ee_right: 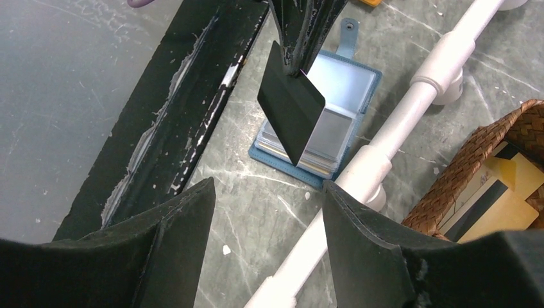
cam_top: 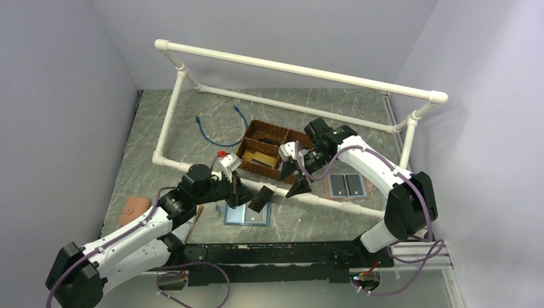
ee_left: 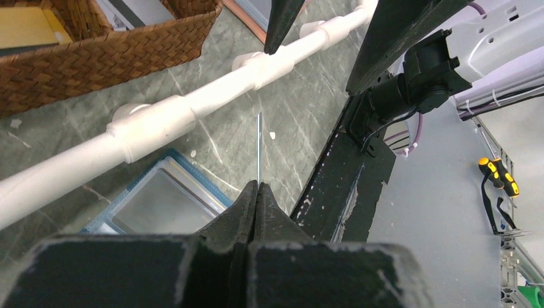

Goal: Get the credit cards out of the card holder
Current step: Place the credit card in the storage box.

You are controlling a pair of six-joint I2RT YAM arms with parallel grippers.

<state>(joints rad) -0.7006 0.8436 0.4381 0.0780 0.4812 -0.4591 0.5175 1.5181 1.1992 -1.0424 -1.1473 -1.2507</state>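
My left gripper [cam_top: 249, 194] is shut on one corner of a dark credit card [cam_top: 262, 198] and holds it tilted in the air just above the card holder [cam_top: 246, 216]. The slate-blue holder lies open on the table, strap tab at its left edge, with more cards in its clear pockets [ee_right: 321, 131]. In the left wrist view the card [ee_left: 258, 144] shows edge-on, sticking out of the shut left gripper [ee_left: 258, 186]. My right gripper [cam_top: 294, 179] hangs open just right of the card, past the white pipe. In the right wrist view the card [ee_right: 292, 109] hangs ahead of the open right gripper [ee_right: 267, 186].
A white PVC pipe frame [cam_top: 301, 197] crosses between the arms. Behind it stands a wicker basket [cam_top: 263, 149] with flat items. A brown holder with two grey cards [cam_top: 346, 186] lies to the right, an orange-tan holder [cam_top: 135, 208] at the left, a blue cable [cam_top: 221, 131] at the back.
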